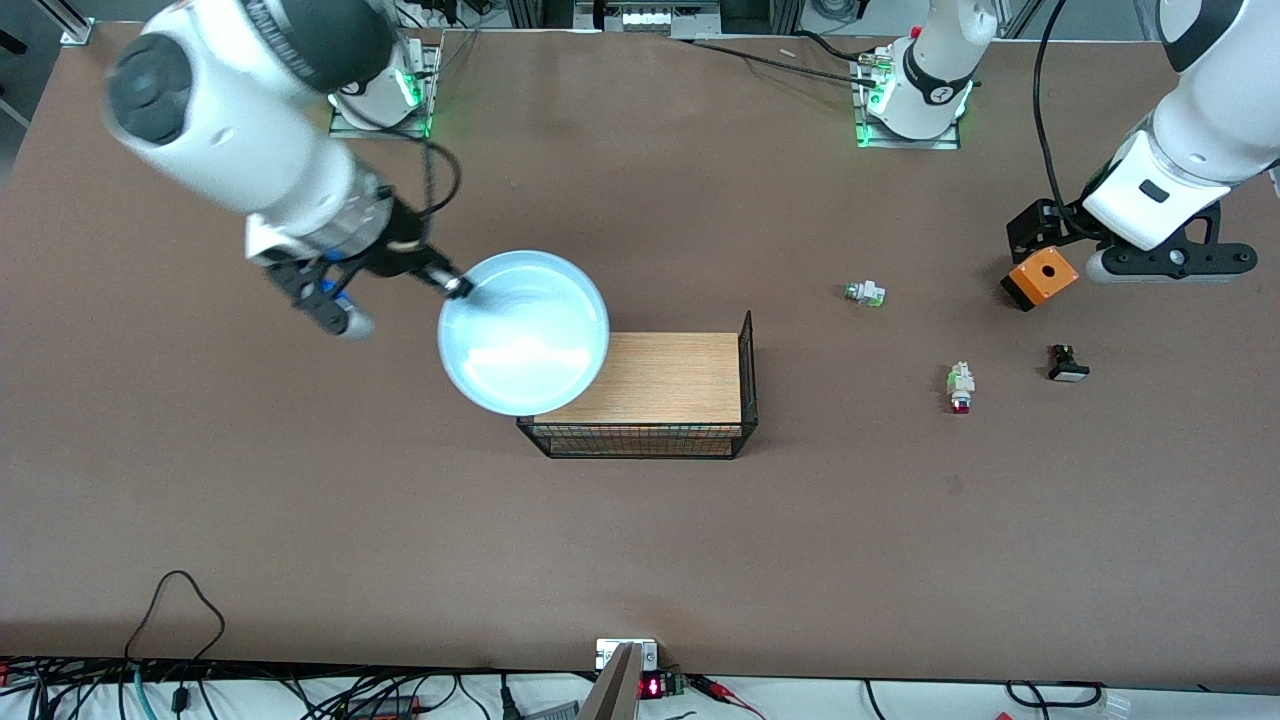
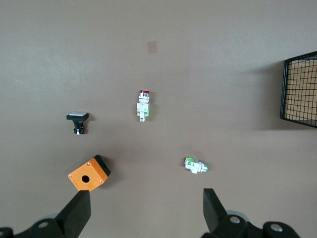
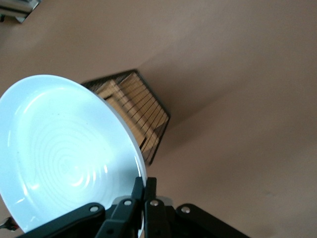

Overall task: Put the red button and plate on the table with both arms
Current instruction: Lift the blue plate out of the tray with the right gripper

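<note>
We are holding the plate (image 1: 524,332) by its rim in the right end effector (image 1: 458,286), whose fingers are clamped on the edge toward the right arm's end of the desk (image 1: 300,520). The plate is up in the air and tilted, overlapping the corner of the wire basket (image 1: 650,395) and the bare desk beside it. We judge that the coming move turns on this overlap: the plate needs to be carried off the basket, toward the right arm's end, before it can be lowered flat onto the desk.

The left end effector (image 1: 1100,250) is hovering open over the desk at the left arm's end, above the orange box (image 1: 1041,277). The red button (image 1: 960,386) is already lying on the desk, nearer to the front camera than the box, with its long axis running toward that camera and the red cap at the near end. The left arm is by far the nearer one to it.

The left wrist view is showing what the front view leaves unclear: both fingers spread wide, with the red button (image 2: 143,105), the green-tipped part (image 2: 196,165) and the black button (image 2: 78,122) all resting apart from one another. The right wrist view is showing the closed fingers on the plate rim (image 3: 64,148) and the basket (image 3: 138,116) underneath it
</note>
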Robot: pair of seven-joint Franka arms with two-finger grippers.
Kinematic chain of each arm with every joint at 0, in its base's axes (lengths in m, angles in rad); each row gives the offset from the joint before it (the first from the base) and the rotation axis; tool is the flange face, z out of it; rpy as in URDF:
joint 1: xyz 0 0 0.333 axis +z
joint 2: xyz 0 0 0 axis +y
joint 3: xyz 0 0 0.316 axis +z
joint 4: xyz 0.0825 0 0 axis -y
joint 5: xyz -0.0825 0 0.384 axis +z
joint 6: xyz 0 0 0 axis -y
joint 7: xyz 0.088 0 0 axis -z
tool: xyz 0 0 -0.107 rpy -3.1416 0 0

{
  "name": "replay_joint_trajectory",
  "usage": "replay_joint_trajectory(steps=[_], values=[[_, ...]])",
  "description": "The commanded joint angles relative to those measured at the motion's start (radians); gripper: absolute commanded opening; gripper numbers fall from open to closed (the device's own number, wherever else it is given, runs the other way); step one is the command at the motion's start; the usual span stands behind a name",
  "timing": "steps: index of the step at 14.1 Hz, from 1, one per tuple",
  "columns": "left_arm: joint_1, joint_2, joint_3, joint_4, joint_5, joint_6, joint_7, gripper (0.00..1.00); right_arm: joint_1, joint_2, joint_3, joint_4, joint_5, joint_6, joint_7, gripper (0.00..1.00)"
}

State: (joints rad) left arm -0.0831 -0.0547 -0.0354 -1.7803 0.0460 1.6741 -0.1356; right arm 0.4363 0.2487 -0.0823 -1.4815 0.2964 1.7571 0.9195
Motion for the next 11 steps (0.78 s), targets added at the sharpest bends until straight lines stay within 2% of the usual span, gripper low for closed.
replay_joint_trajectory(steps=[1, 5, 7, 11], values=[[-0.001, 0.006, 0.005, 0.024, 0.014, -0.022, 0.021, 1.0, -0.108, 0.001, 0.015, -0.002, 0.014, -0.059, -0.219, 0.0], [-0.003, 0.006, 0.005, 0.022, 0.014, -0.028, 0.017, 1.0, -0.246, 0.02, 0.013, -0.006, 0.001, -0.126, -0.508, 0.0], [-0.003, 0.006, 0.005, 0.025, 0.014, -0.039, 0.024, 1.0, -0.313, 0.02, 0.013, -0.041, -0.029, -0.131, -0.696, 0.0], [-0.004, 0.007, 0.005, 0.028, 0.014, -0.042, 0.024, 1.0, -0.396, 0.023, 0.013, -0.149, -0.164, -0.056, -0.985, 0.0]])
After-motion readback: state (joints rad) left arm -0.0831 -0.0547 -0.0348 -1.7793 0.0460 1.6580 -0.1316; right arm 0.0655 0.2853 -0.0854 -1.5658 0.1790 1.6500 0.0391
